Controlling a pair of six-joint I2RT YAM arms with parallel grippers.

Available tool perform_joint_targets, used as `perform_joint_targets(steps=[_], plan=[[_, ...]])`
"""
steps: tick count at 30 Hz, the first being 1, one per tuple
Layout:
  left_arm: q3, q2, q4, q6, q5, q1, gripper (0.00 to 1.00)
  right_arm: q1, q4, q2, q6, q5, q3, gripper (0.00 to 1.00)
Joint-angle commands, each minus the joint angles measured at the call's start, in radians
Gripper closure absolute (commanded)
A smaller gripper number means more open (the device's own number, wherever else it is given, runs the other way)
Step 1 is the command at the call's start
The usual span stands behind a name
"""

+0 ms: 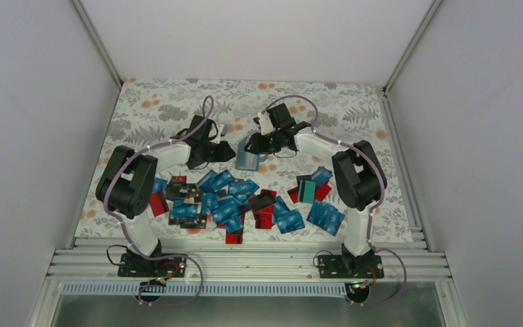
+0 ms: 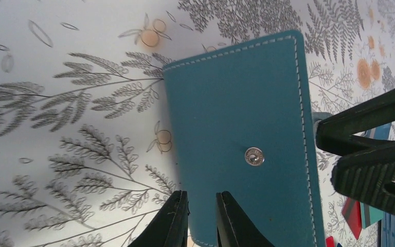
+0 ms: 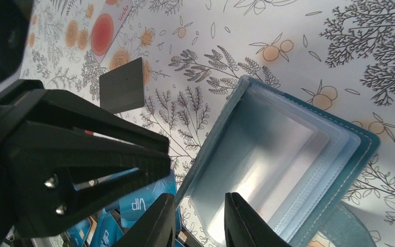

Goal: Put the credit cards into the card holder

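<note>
Teal card holder (image 1: 248,161): open, far centre, beyond the credit cards (image 1: 235,185).
My left pincer (image 2: 202,198): narrow astride its edge, likely steadying it; grip unclear.
My right pincer (image 3: 199,198): slightly parted at the sleeves (image 3: 267,154); grip unclear.

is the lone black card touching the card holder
Apart: right wrist view shows patterned table between the black card and the card holder.

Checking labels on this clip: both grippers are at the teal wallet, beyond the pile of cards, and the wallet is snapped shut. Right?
Not quite. The wallet is open, not snapped shut: the right wrist view shows its clear inner sleeves. The rest stands: left gripper and right gripper are both at it, beyond the pile of cards.
</note>
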Motion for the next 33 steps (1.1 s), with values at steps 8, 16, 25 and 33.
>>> perform_joint_targets(steps=[8,16,25,33], plan=[[0.046,0.077,0.034,0.031,0.057,-0.05,0.85,0.018,-0.034,0.041,-0.003,0.053,0.05,0.75],[0.072,0.091,0.007,0.044,0.039,-0.062,0.85,0.018,-0.033,0.057,-0.011,0.086,0.031,0.78],[0.096,0.06,-0.047,0.056,-0.032,-0.062,0.77,0.012,-0.03,0.093,-0.029,0.169,-0.009,0.85],[0.137,0.083,-0.075,0.061,-0.058,-0.06,0.67,0.006,-0.022,0.101,-0.033,0.199,-0.038,0.86]])
